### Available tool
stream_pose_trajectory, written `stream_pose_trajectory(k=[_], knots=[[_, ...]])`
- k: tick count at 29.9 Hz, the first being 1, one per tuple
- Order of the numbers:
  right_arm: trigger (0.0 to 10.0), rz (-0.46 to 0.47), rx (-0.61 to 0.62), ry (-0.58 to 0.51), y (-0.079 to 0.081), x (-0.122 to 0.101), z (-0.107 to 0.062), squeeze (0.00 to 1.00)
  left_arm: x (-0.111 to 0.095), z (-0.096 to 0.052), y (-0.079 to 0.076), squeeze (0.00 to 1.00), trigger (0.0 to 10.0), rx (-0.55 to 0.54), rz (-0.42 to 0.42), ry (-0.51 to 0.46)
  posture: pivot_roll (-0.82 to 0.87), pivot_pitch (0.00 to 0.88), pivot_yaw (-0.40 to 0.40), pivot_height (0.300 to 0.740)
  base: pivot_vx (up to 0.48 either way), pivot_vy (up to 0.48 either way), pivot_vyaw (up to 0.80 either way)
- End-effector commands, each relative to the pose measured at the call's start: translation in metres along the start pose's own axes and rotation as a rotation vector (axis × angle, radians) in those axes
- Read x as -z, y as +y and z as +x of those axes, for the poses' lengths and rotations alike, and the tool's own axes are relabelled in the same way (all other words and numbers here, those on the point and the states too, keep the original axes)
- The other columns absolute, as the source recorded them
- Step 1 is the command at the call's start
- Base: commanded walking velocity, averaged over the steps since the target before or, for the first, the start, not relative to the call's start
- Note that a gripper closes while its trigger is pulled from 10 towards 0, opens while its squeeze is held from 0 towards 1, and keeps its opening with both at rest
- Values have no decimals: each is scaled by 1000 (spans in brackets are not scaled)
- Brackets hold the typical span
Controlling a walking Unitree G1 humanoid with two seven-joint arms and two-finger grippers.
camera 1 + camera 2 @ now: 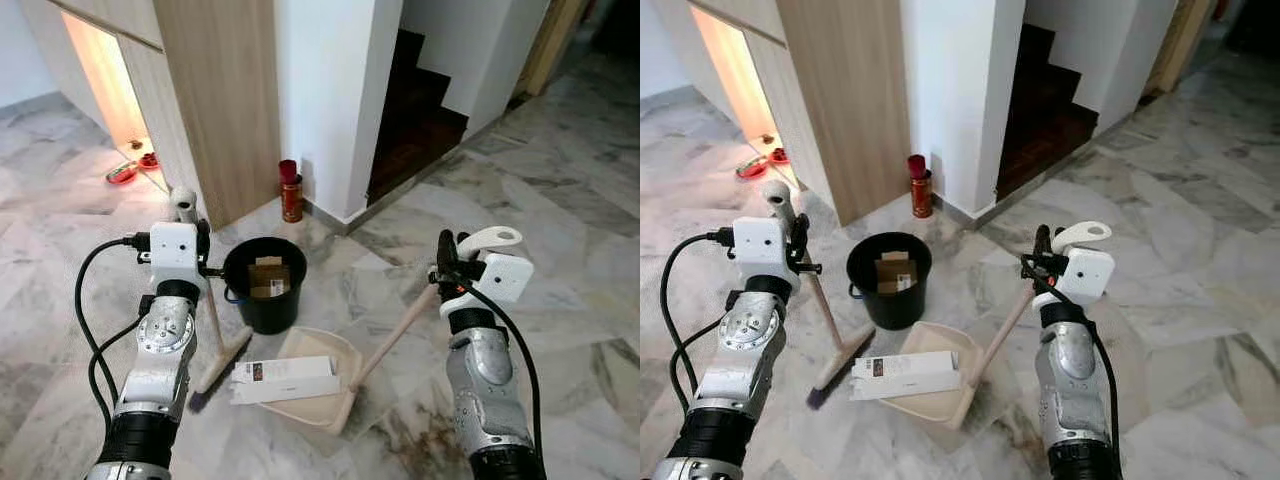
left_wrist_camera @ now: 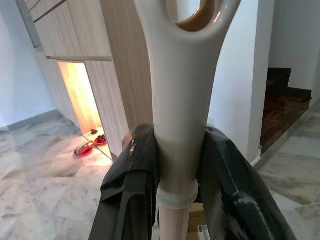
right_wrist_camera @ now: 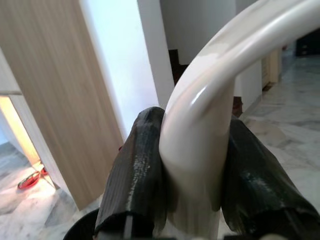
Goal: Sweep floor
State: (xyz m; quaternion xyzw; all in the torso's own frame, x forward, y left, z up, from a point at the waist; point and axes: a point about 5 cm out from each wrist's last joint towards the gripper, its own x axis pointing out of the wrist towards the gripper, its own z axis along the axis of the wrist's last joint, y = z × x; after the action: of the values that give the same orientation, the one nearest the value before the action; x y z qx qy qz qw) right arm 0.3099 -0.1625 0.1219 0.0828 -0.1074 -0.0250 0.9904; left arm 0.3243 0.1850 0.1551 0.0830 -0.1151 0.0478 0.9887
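Observation:
My left gripper (image 1: 203, 246) is shut on the white top of a broom handle (image 2: 182, 100). The broom's wooden shaft slants down to its brush head (image 1: 222, 368) on the marble floor. My right gripper (image 1: 446, 262) is shut on the white looped grip (image 3: 200, 130) of a long-handled dustpan. The cream dustpan (image 1: 325, 400) rests on the floor between my arms. A flat white box (image 1: 285, 379) lies across its mouth, right beside the brush head.
A black bucket (image 1: 265, 300) holding cardboard stands just behind the dustpan. A red can (image 1: 291, 195) sits at the foot of the white wall. A wooden cabinet (image 1: 215, 100) is at the left, with red bowls (image 1: 122, 173) near it, and dark stairs (image 1: 415, 110) behind.

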Motion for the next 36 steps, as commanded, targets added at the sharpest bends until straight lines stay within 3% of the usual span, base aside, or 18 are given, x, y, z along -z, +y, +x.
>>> stream_pose_trajectory(k=[1,6,17,28,36], knots=[[10000,30,-10,-108,7,-23,11,0,-14,4,5,0,10000,-20,9,-69,16,11,-25,740,0,0,0],[10000,86,4,-119,11,-27,14,0,-14,4,7,0,10000,-46,13,-72,21,8,-27,740,0,0,0],[10000,142,22,-129,11,-29,15,0,-6,1,42,0,10000,-270,81,-18,20,0,-19,740,0,0,0],[10000,234,48,-146,12,-34,19,0,11,-11,40,0,10000,-244,86,28,26,0,-19,740,0,0,0],[10000,309,80,-174,10,-44,25,0,8,-10,31,0,10000,-189,59,4,32,0,-27,740,0,0,0]])
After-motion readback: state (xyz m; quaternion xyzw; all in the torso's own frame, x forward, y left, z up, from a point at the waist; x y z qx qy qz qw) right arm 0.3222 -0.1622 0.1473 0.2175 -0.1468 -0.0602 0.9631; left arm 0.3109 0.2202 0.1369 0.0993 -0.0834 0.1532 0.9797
